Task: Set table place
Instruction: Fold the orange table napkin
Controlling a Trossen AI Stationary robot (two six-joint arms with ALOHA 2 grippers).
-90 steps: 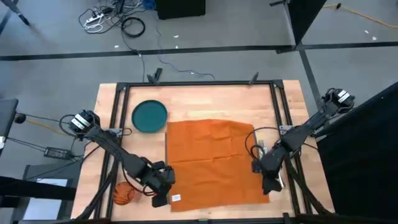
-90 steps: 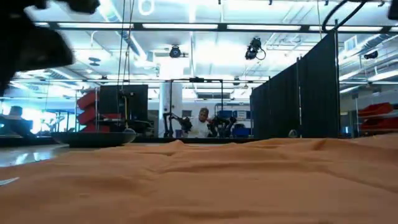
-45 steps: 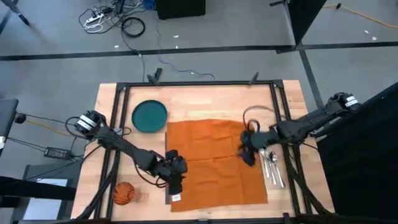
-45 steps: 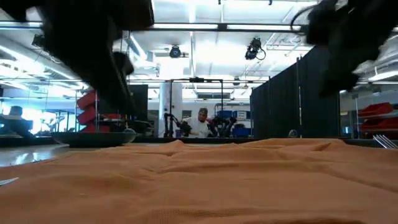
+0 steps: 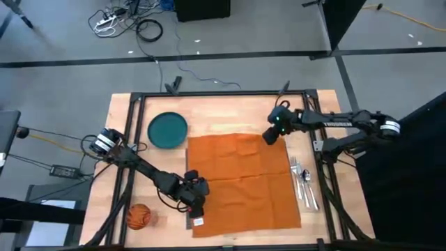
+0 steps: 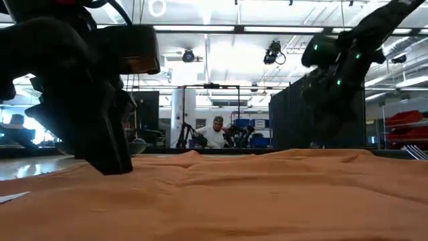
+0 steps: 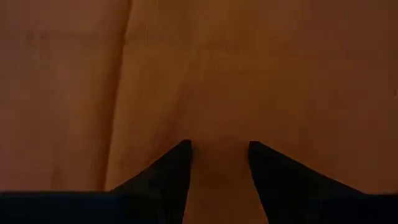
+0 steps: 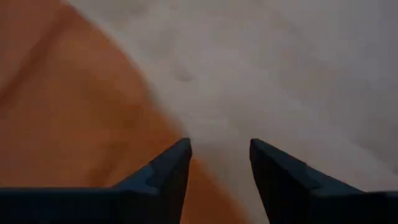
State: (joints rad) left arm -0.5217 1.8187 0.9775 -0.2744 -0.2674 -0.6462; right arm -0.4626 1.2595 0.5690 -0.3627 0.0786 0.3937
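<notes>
Right pincer (image 5: 269,137) now at wrinkled orange napkin's (image 5: 240,181) far corner.

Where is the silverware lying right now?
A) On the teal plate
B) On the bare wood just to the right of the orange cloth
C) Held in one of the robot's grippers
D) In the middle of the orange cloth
B: in the high view the silverware lies on the table, just off the right edge of the orange cloth.

- The left gripper (image 5: 196,202) is positioned over the orange cloth's (image 5: 240,181) left edge.
- The right gripper (image 5: 272,134) is held at its far right corner.
- Cutlery (image 5: 304,183) lies beyond the cloth's right edge.
</notes>
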